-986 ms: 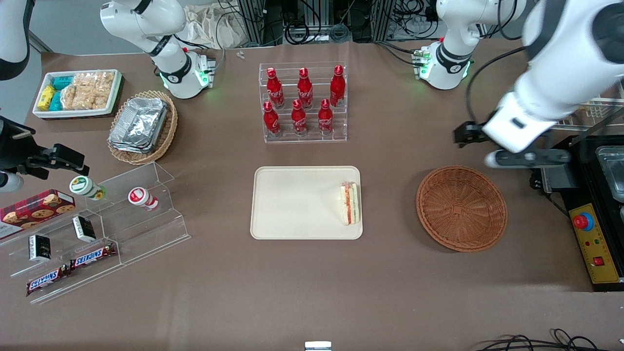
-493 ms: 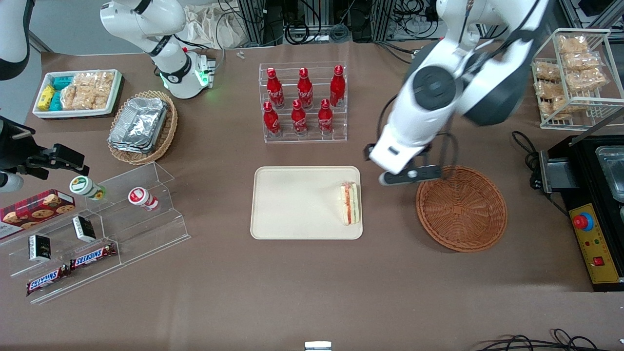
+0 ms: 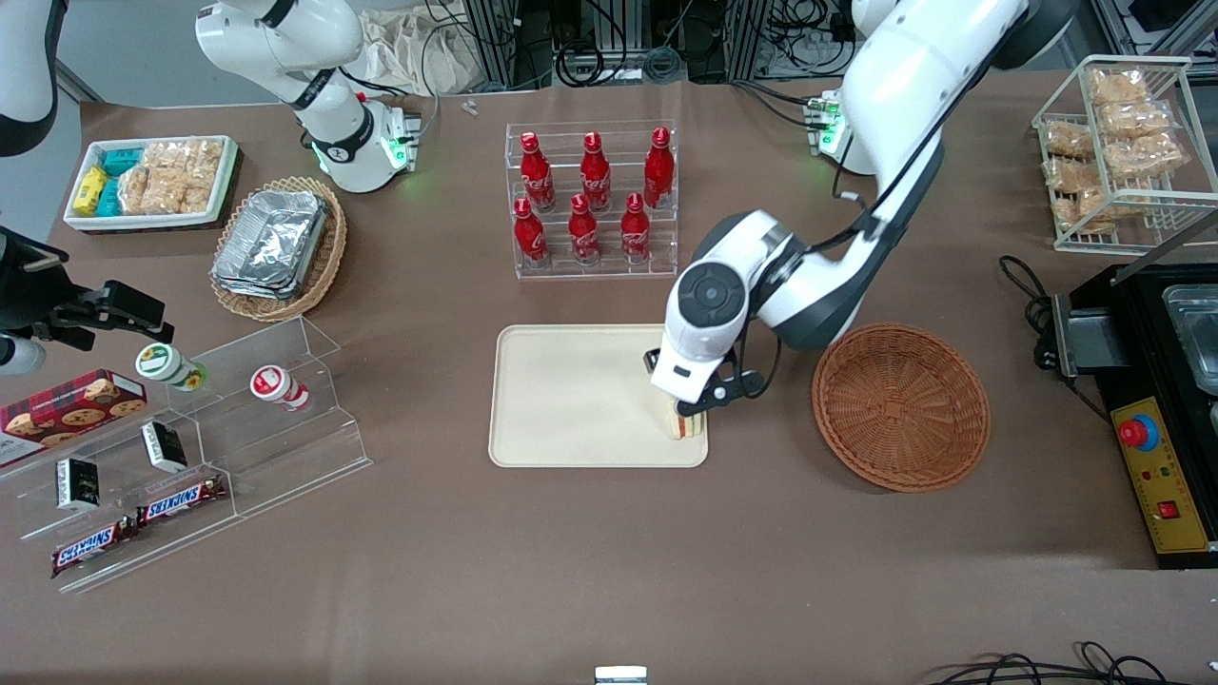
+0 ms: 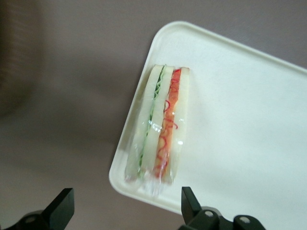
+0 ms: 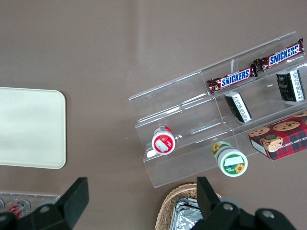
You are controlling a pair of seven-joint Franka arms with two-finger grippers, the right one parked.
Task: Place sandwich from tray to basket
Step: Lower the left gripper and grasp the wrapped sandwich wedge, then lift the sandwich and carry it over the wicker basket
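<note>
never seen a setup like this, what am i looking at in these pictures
Two robot arms share this table. One picture looks at them from the front; the others come from cameras on the arms' wrists. The working arm's open tool hovers above the tray, near the wrapped sandwich lying on it, and holds nothing. A wicker basket sits beside the tray. Farther from the front camera stand red bottles; toward the parked arm's end lies a clear rack with snacks.
</note>
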